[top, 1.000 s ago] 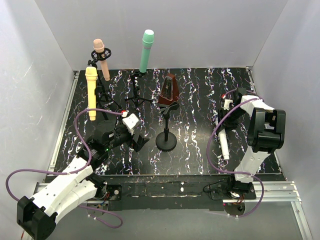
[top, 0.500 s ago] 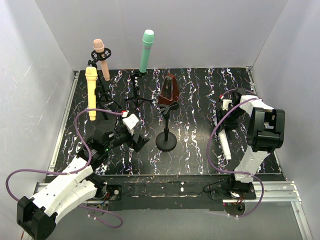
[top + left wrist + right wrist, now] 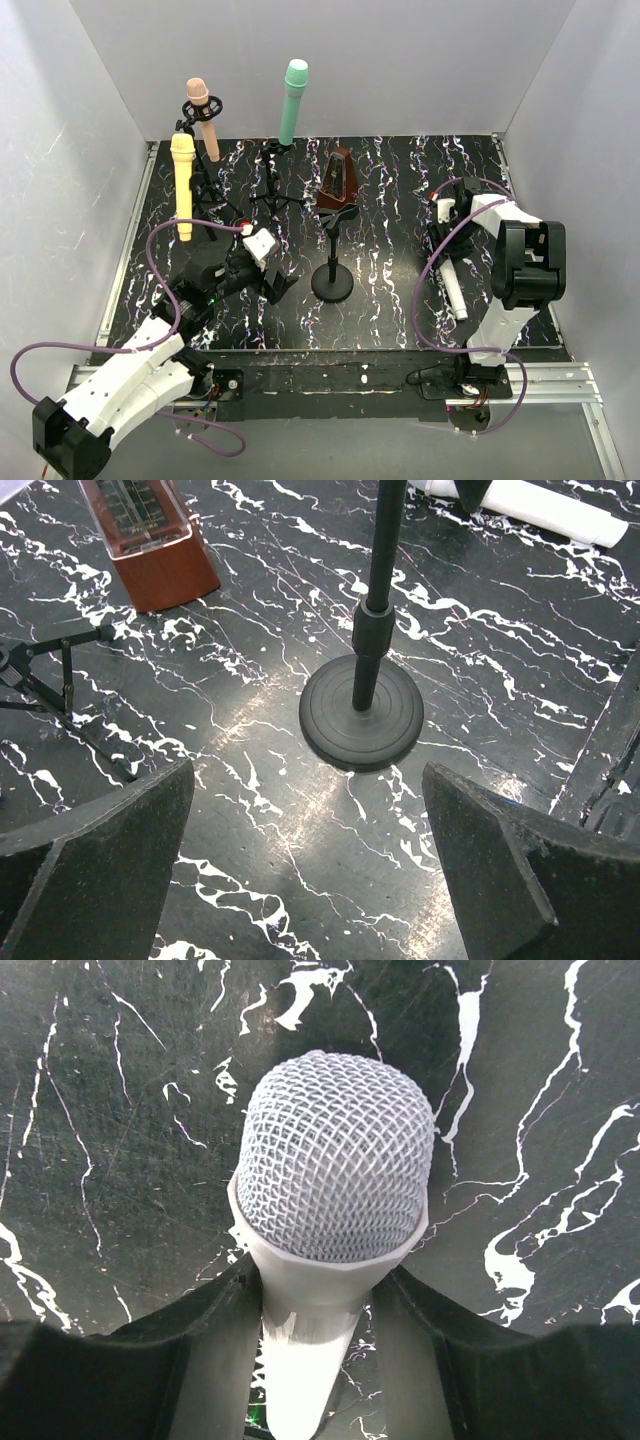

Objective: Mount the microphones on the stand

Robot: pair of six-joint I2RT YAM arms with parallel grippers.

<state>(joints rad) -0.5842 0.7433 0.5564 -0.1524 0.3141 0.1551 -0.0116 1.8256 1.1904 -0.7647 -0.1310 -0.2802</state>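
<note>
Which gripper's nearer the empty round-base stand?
Left. The left gripper sits just left of the round-base stand, jaws open toward its base; the right gripper is farther off to its right, jaws around the white microphone.

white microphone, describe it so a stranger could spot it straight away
On the right side of the black marbled table, by the right arm, lies the white microphone. Unlike the peach microphone, yellow microphone and green microphone standing upright at the back left, it lies flat.

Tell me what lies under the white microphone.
Black marbled table shows beneath the white microphone. Its body and the right fingers flanking its neck hide whether it touches the table.
</note>
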